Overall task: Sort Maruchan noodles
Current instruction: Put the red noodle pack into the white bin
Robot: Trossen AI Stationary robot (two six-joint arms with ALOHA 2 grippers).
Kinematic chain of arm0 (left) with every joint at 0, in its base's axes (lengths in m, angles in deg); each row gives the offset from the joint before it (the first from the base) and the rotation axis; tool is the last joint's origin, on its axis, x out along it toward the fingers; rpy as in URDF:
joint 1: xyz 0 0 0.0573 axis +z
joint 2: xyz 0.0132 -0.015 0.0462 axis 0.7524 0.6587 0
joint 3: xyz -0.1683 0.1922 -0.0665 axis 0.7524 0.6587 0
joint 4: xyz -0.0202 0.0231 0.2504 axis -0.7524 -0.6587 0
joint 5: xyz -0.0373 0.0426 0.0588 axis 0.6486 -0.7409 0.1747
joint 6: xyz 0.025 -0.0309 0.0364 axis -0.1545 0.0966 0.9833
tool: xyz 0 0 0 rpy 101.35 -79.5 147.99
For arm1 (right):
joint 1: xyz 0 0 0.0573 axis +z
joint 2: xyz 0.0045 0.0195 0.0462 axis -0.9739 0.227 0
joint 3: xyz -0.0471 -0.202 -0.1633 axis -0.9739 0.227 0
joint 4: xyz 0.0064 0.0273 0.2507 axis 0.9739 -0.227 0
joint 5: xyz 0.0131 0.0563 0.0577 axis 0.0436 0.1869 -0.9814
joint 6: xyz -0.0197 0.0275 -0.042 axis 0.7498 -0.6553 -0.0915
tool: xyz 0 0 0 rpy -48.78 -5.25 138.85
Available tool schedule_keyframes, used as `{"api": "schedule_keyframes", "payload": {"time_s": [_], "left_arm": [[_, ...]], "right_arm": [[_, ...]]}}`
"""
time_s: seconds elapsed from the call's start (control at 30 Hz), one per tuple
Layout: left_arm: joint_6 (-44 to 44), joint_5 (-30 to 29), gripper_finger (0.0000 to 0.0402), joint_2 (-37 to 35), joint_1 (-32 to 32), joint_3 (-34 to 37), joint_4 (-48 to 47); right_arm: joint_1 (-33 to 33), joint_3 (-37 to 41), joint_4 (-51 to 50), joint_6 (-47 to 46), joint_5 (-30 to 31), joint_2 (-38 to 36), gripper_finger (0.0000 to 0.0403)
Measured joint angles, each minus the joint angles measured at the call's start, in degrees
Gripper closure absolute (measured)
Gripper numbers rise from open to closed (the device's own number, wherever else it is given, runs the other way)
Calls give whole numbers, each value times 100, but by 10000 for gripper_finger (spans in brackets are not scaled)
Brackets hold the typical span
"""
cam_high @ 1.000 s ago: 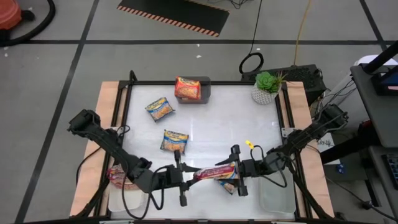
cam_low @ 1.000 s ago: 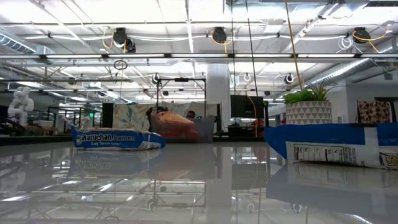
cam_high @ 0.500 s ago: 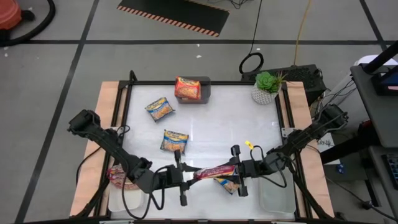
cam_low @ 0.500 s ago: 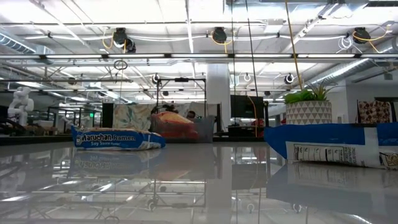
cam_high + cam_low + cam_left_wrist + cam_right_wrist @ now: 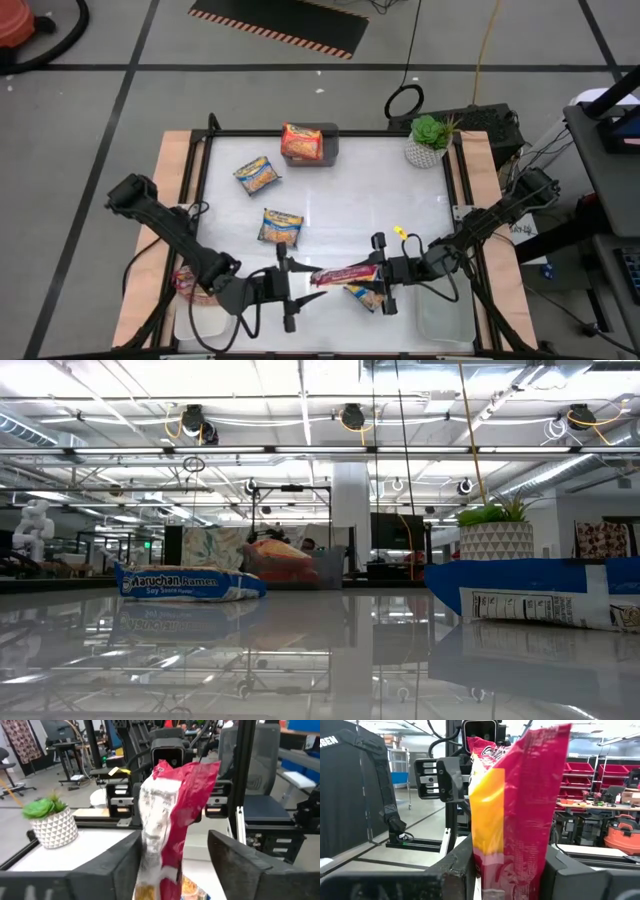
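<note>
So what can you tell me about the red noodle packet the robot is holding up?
The red noodle packet is a flat, shiny, crinkly plastic pouch, red with a yellow patch on one face and white print on the other. It hangs in the air near the front of the table, stretched lengthwise between the two arms. The right gripper is shut on one end. The left gripper is at the other end with its fingers open on either side of the packet. Another packet lies on the table right beneath it.
</note>
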Motion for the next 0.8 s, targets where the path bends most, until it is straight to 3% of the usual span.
{"api": "schedule_keyframes", "payload": {"time_s": [0.3, 0.43, 0.67, 0.8], "left_arm": [[-243, -78, 147, -597, -382, 0, -847], [-512, -101, 147, -947, -627, 0, -1417], [-706, -1158, 146, -1176, -989, 0, -2116], [-840, -1301, 146, -1167, -1086, 0, -2353]], "right_arm": [[-13, -2, -64, -81, 8, -7, 291], [-140, -7, -656, -523, 247, -3, 293], [-410, -7, -1034, -1315, 272, -2, 290], [-408, -215, -1552, -1510, 238, -2, 292]]}}
